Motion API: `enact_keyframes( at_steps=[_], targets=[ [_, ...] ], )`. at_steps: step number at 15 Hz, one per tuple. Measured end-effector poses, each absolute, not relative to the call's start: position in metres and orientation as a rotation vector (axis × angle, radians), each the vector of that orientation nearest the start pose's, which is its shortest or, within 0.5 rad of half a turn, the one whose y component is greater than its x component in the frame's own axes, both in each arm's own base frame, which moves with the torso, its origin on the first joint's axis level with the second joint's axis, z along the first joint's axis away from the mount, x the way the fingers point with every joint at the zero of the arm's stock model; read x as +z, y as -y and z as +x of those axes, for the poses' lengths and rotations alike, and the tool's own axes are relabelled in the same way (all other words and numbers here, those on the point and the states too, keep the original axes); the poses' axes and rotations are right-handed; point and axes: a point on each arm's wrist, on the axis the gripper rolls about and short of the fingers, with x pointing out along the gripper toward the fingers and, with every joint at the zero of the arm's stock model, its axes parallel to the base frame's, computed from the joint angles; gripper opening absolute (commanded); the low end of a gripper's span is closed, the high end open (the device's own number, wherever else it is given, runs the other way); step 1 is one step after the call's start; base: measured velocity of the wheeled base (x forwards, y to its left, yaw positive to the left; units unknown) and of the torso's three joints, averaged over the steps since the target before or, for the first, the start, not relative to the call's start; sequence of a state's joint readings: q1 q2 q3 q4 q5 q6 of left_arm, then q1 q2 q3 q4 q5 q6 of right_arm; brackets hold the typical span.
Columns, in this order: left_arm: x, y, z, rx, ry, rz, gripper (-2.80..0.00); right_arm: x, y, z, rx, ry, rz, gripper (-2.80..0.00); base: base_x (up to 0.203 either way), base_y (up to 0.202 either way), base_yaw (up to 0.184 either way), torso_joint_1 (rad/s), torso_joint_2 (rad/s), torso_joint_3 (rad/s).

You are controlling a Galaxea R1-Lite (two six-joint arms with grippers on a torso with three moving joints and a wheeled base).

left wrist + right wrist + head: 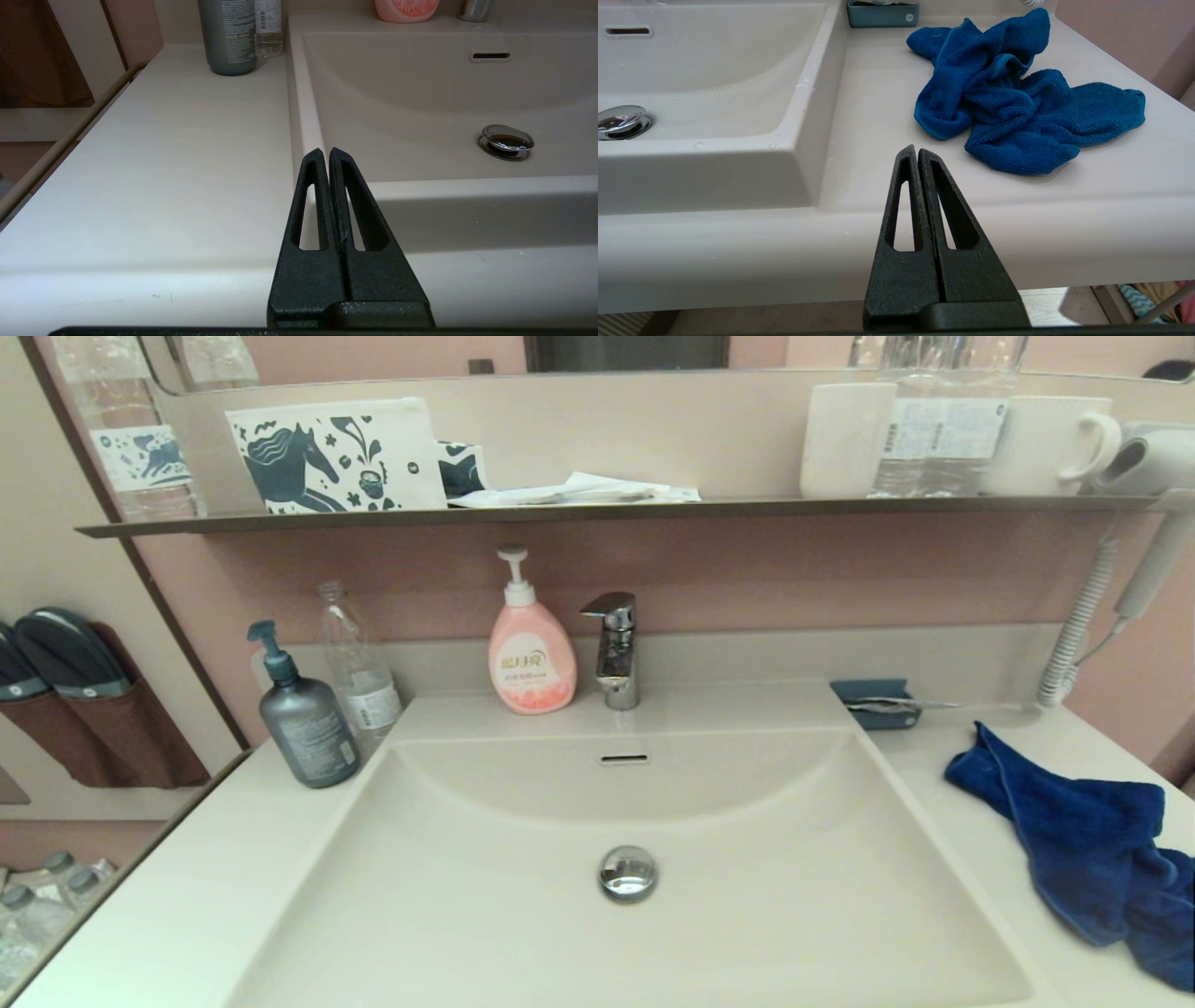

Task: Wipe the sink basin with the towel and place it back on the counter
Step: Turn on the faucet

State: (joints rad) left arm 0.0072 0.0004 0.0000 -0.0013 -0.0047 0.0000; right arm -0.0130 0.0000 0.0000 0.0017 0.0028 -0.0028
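The royal-blue towel (1083, 845) (1013, 100) lies crumpled on the counter (952, 821) to the right of the sink basin (523, 859). The basin holds nothing but its chrome drain plug (627, 873) and the overflow slot (624, 759). Neither gripper shows in the head view. My right gripper (916, 150) is shut and holds nothing, hovering before the counter's front edge, short of the towel. My left gripper (323, 151) is shut and holds nothing too, parked before the front edge at the basin's left rim (299, 116).
A grey pump bottle (303, 714), a clear bottle (359, 663), a pink soap dispenser (530, 649) and the faucet (616, 649) line the back. A small teal tray (876, 702) sits behind the towel. A dark shelf (597, 510) overhangs; a hair dryer (1148, 467) hangs at the right.
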Motion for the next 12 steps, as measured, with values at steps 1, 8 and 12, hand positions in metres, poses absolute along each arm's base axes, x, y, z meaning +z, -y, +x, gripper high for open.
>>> enact_keyframes(
  at_steps=[1, 8, 12],
  targets=[
    [0.0756, 0.0003, -0.0228, 0.003, 0.001, 0.0, -2.8, 0.0753, -0.0004, -0.0228, -0.01, -0.002, -0.003, -2.8, 0.0, 0.0, 0.0, 0.0, 0.0, 0.0],
    [0.0756, 0.0003, -0.0228, 0.003, 0.001, 0.002, -2.8, 0.0753, -0.0004, -0.0228, -0.01, -0.002, -0.003, -2.8, 0.0, 0.0, 0.0, 0.0, 0.0, 0.0],
    [0.0756, 0.0003, -0.0228, 0.002, 0.001, 0.006, -2.8, 0.0753, -0.0004, -0.0228, -0.01, -0.002, -0.003, -2.8, 0.0, 0.0, 0.0, 0.0, 0.0, 0.0]
  ],
)
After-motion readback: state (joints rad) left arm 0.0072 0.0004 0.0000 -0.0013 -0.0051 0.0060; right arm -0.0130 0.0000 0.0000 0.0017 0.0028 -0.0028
